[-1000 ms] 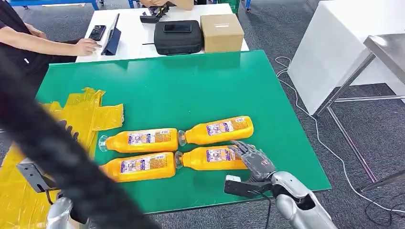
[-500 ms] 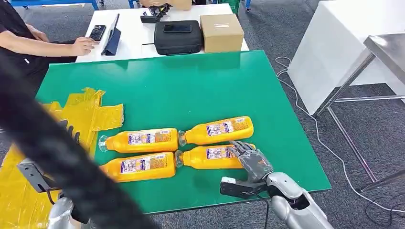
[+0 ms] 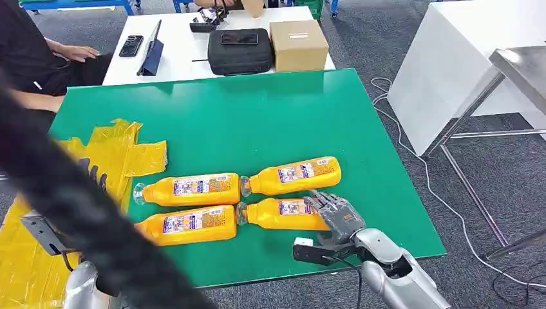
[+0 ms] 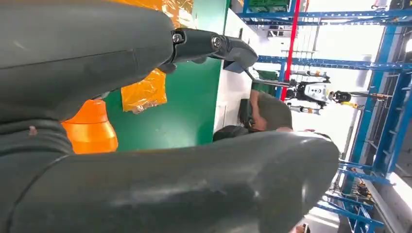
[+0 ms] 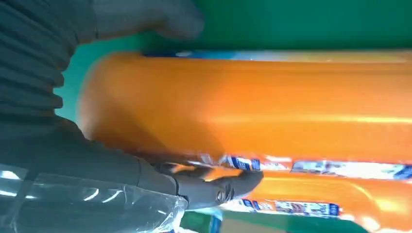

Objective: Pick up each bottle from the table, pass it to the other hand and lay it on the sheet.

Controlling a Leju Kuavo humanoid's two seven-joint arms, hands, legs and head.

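Four orange bottles lie on their sides on the green bench (image 3: 270, 122), in two rows of two. The right hand (image 3: 338, 215) rests on the base end of the near right bottle (image 3: 283, 213), its dark fingers (image 3: 322, 201) draped over the top and its thumb (image 5: 145, 17) on the other side, so the bottle sits between them. Just beyond those fingers lies the far right bottle (image 3: 293, 175); the far left bottle (image 3: 190, 189) and near left bottle (image 3: 187, 224) lie further along. The left hand (image 4: 145, 145) hangs beside the yellow sheet (image 3: 116, 154), its fingers (image 4: 214, 44) apart and holding nothing. A person (image 3: 29, 61) sits past the bench's far corner.
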